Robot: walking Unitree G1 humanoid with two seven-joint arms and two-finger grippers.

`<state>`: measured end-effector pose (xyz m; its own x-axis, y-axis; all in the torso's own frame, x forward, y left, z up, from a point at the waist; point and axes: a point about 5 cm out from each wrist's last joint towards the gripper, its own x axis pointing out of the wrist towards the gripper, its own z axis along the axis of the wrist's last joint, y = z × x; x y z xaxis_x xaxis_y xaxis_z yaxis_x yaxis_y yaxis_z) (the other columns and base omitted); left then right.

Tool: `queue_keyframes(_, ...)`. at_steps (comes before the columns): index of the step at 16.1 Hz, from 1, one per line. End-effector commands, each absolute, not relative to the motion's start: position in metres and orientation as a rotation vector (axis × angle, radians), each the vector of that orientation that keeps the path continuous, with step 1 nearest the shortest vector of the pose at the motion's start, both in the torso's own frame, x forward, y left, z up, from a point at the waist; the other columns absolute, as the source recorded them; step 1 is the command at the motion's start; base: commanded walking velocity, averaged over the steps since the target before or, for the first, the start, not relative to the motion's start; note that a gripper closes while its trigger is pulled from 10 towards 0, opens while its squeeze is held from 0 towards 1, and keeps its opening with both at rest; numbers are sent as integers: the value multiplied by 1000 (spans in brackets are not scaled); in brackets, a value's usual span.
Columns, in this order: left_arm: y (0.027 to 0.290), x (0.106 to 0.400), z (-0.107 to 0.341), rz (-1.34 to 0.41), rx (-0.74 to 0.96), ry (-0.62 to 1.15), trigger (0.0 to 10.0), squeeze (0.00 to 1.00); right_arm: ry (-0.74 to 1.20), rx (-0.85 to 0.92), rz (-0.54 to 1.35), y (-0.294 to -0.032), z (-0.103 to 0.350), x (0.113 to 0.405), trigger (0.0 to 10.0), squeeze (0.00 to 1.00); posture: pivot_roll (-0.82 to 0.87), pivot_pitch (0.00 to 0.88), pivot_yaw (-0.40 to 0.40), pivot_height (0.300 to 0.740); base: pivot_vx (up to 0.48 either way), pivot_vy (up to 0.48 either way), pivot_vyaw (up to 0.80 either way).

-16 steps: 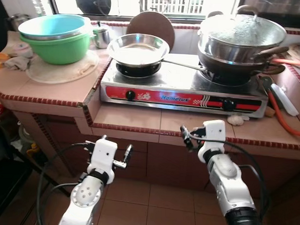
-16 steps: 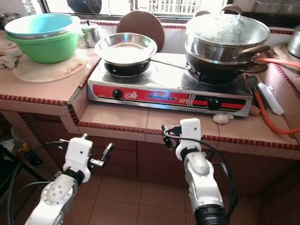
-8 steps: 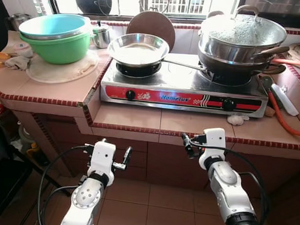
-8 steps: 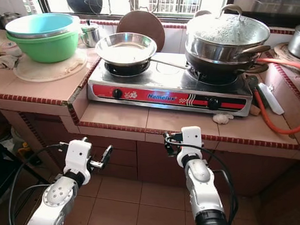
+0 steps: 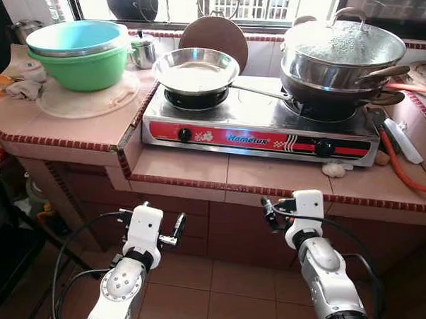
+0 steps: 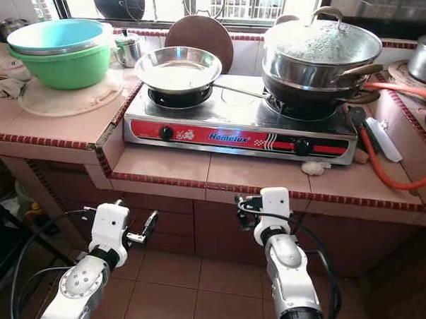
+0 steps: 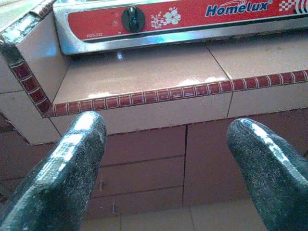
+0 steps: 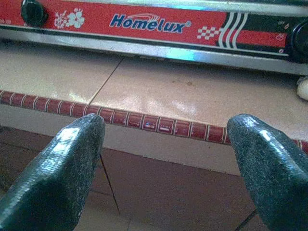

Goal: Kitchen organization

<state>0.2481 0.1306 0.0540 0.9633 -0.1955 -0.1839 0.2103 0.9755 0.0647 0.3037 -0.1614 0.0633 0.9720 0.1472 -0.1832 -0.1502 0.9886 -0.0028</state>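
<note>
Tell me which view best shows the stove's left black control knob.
The left wrist view: the left black control knob sits close and sharp on the red stove panel. The right wrist view cuts it at the frame's corner; both eye views show it small and distant.

Tiled counter [image 5: 198, 166] with red-brick edging. On its lower ledge: Homelux two-burner gas stove [image 5: 260, 126] and a small white lump [image 5: 334, 169]. On the raised left section: round white mat [image 5: 88, 101] and a crumpled cloth [image 5: 24, 88].
</note>
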Motion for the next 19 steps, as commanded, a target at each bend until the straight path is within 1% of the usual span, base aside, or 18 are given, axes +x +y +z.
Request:
queue_keyframes(1,133,248,58,-205,99,157,10000,0,193,-2,134,-163,63,303,10000,0,-96,0,36,740,0,0,-719)
queue_keyframes(4,133,247,58,-186,94,159,10000,0,188,-25,140,-165,64,301,10000,0,-100,0,29,740,0,0,-719)
queue_keyframes(5,133,246,59,-188,56,155,10000,0,190,-25,138,-166,65,301,10000,0,-103,0,29,740,0,0,-719)
queue_keyframes(8,134,245,61,-180,32,150,10000,0,187,-26,132,-168,67,301,10000,0,-109,0,31,740,0,0,-717)
queue_keyframes(10,137,243,62,-167,53,145,10000,0,183,-18,127,-167,69,300,10000,0,-116,0,34,740,0,0,-719)
queue_keyframes(11,137,242,62,-180,59,146,10000,0,179,-13,125,-167,71,299,10000,0,-120,0,35,740,0,0,-719)
queue_keyframes(12,135,241,61,-205,30,158,10000,0,174,-10,124,-166,73,299,10000,0,-122,0,36,740,0,0,-719)
queue_keyframes(14,127,240,59,-267,24,176,10000,0,165,-8,125,-166,74,296,10000,0,-126,0,39,740,0,0,-756)
queue_keyframes(18,129,244,59,-261,72,177,10000,0,154,-13,115,-174,76,284,10000,0,-138,0,51,740,0,0,0)
queue_keyframes(19,129,246,60,-277,80,173,10000,0,154,-23,92,-181,76,278,10000,0,-167,0,71,740,0,0,0)
